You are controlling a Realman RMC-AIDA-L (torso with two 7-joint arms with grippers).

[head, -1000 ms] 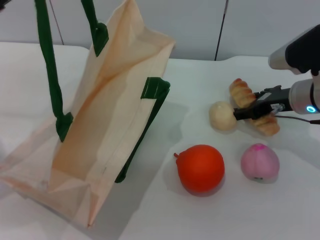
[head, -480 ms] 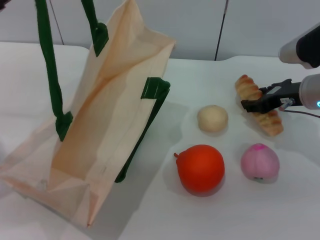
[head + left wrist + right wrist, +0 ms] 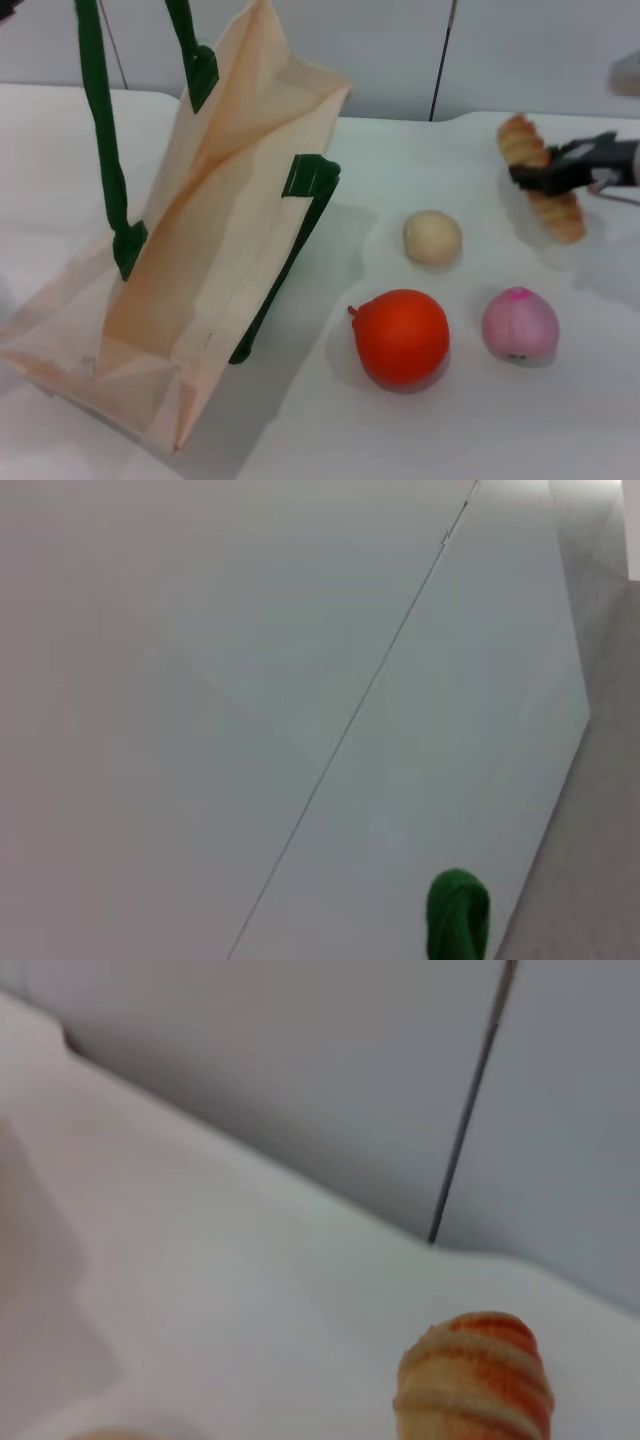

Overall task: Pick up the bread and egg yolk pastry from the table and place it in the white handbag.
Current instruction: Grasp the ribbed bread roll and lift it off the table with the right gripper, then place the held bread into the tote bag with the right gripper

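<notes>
The right hand (image 3: 530, 180) is clamped across the middle of the bread (image 3: 540, 178). The loaf sticks out past the hand on both sides, and it looks lifted a little off the counter (image 3: 300, 420). In the right wrist view, one striped end of the bread (image 3: 475, 1378) shows close up.

So the step in hand is carrying the bread. It is picked up but not in the bag yet.

The white handbag (image 3: 200, 260) is well apart from the right hand, far across the counter on the other side. Its mouth is open and its green handles (image 3: 100, 150) go up out of view. The left hand is nearly closed.

The egg yolk pastry (image 3: 432, 237) sits on the counter between the right hand and the bag, near an orange fruit (image 3: 402, 337) and a pink ball (image 3: 519, 325).

Next, I think the right hand must carry the bread over the pastry, reach above the open bag, and let go.
</notes>
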